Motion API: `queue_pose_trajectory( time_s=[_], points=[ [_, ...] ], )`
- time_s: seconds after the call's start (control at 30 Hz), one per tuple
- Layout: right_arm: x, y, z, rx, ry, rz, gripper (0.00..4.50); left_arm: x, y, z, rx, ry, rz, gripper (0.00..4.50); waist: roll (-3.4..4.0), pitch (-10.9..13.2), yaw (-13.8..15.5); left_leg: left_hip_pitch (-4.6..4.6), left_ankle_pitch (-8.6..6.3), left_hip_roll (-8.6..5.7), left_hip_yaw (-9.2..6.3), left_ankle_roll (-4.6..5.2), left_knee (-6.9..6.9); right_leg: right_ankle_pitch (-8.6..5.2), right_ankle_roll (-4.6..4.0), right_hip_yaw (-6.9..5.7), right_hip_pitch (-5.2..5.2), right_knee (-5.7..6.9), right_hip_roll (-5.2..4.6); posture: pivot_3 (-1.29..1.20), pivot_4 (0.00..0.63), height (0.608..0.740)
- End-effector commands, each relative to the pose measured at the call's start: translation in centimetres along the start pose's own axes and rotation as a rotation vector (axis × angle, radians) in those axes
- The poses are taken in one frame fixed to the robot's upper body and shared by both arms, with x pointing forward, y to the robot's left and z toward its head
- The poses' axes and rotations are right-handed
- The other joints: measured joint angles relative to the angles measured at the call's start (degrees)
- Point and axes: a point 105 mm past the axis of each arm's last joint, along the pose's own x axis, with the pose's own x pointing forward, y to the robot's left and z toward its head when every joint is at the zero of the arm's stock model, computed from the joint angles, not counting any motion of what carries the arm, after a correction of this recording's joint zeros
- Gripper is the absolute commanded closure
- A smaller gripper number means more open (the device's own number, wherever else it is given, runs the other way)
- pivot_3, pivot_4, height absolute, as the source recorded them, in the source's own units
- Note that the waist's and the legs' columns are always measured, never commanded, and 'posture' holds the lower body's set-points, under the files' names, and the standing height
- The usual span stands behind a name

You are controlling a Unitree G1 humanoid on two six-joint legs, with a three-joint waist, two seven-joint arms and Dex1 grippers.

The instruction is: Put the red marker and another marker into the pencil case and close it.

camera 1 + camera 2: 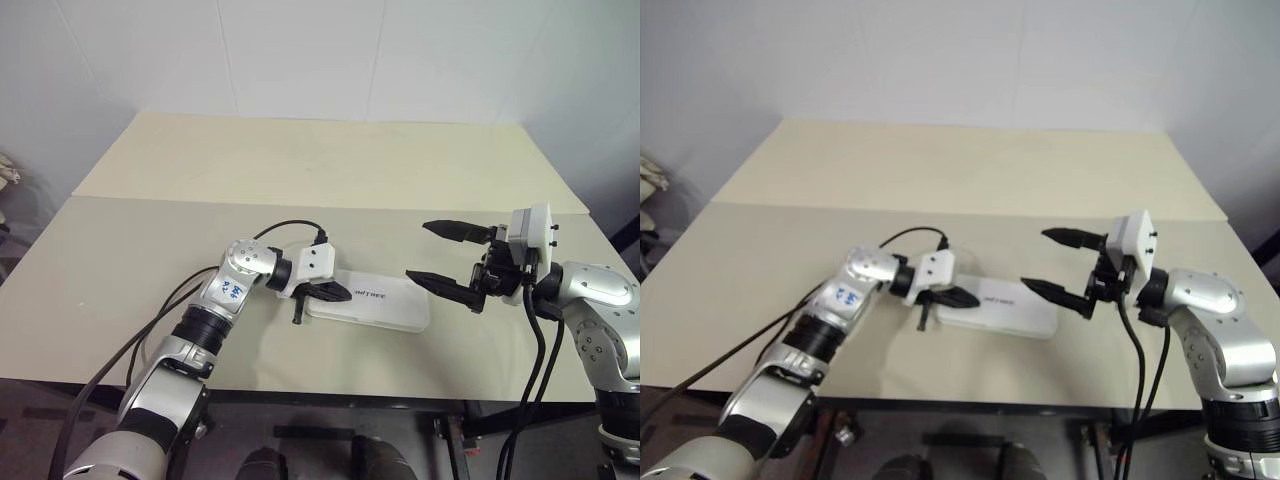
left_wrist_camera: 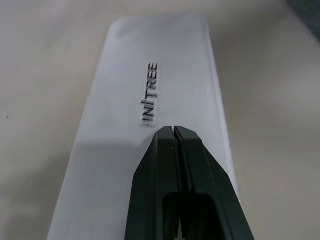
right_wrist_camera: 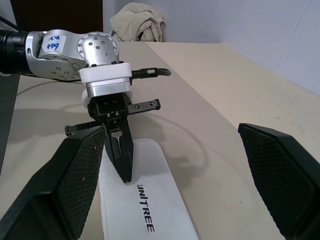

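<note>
In the lower middle of the left eye view, a flat white pencil case lies closed on a beige table, its lid down and a small dark logo showing on top. The left gripper reaches in from the lower left, its two black fingers pressed together with the tips over the case's left end. To the right of the case, apart from it, the right gripper hangs above the table with its jaws spread wide and nothing between them. The right eye view gives the same layout: the case sits low in the centre, between the two grippers. In the left wrist view, the shut fingers rise from the bottom centre and point along the lid, tips just short of the logo; whether they touch the lid cannot be told. In the right wrist view, two wide-set textured pads frame the bottom corners, and the left gripper's closed tip points down at the far end of the lid, left of centre. With the lid shut, what is inside is hidden. The case looks rigid, light and smooth, so it may slide under a sideways push; a hold across its narrow width, or pressure straight down on the lid, seems safest.
</note>
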Motion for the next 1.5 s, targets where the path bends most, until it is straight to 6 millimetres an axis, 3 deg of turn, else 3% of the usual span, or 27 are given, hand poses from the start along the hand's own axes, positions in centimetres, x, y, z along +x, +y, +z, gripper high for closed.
queue_pose_trajectory(
  time_s=[0.03, 0.17, 0.37, 0.47, 0.67, 0.83, 1.2, 1.5],
  points=[
    [-0.2, 0.0, -0.1, -0.011, -0.002, 0.008, 0.0, -3.2, 1.2, 3.2, 0.04, -0.142, 0.084, 4.46, 0.0, 0.0, -0.2, 0.0, 0.0, 0.01, 0.0, 0.0, 0.0, 0.0, 0.0, 0.0, -0.02, 0.01, 0.0, 0.0, 0.15, 0.74],
    [-0.5, -0.4, -1.0, -0.007, 0.034, 0.021, 0.0, -8.0, 0.7, 5.2, 0.064, -0.269, 0.14, 4.46, 0.01, 0.0, -0.9, 0.05, 0.0, 0.09, -0.02, 0.0, -0.09, -0.05, -0.09, -0.03, -0.06, 0.13, 0.04, 0.0, 0.15, 0.74],
    [-0.9, -1.5, -1.5, -0.024, 0.063, 0.032, 0.0, -14.0, -0.7, 3.5, -0.042, -0.242, 0.255, 4.46, 0.01, 0.0, -1.5, 0.1, -0.01, 0.09, 0.02, -0.01, -0.11, -0.06, -0.1, -0.04, -0.04, 0.24, 0.0, 0.0, 0.15, 0.74],
    [-1.0, -1.9, -1.6, -0.031, 0.069, 0.038, 0.0, -15.6, -1.3, 2.8, -0.055, -0.217, 0.292, 3.81, 0.0, 0.0, -1.3, 0.1, 0.0, 0.09, 0.0, -0.02, -0.1, -0.06, -0.11, -0.06, -0.04, 0.14, 0.0, 0.0, 0.15, 0.74],
    [-1.3, -2.2, -1.9, -0.071, 0.112, 0.081, 0.0, -18.9, -1.7, 1.1, -0.056, -0.176, 0.427, 1.79, 0.0, 0.0, -1.4, 0.07, -0.03, 0.07, 0.01, -0.05, -0.13, -0.07, -0.11, -0.13, -0.03, 0.11, -0.1, 0.0, 0.15, 0.74],
    [-1.7, -2.5, -2.3, -0.083, 0.129, 0.094, 0.0, -19.9, -2.5, 0.2, -0.068, -0.137, 0.435, 0.1, 0.0, 0.0, -1.4, 0.08, -0.04, 0.08, 0.01, -0.06, -0.15, -0.08, -0.14, -0.16, -0.03, 0.09, -0.1, 0.0, 0.15, 0.74],
    [-5.2, -4.4, -3.3, -0.127, 0.241, 0.055, 0.0, -18.7, -1.3, -0.3, -0.02, -0.104, 0.413, 0.1, 0.01, 0.0, -1.4, 0.08, -0.04, 0.07, 0.04, -0.06, -0.16, -0.09, -0.16, -0.18, -0.04, 0.03, -0.13, 0.0, 0.15, 0.74],
    [-3.9, -4.2, -3.1, -0.138, 0.21, 0.069, 0.0, -17.6, -2.4, -0.6, -0.048, -0.08, 0.385, 0.1, 0.02, 0.0, -1.6, 0.1, -0.05, 0.11, 0.07, -0.07, -0.19, -0.09, -0.16, -0.16, -0.08, 0.09, -0.12, 0.0, 0.15, 0.74]
  ],
)
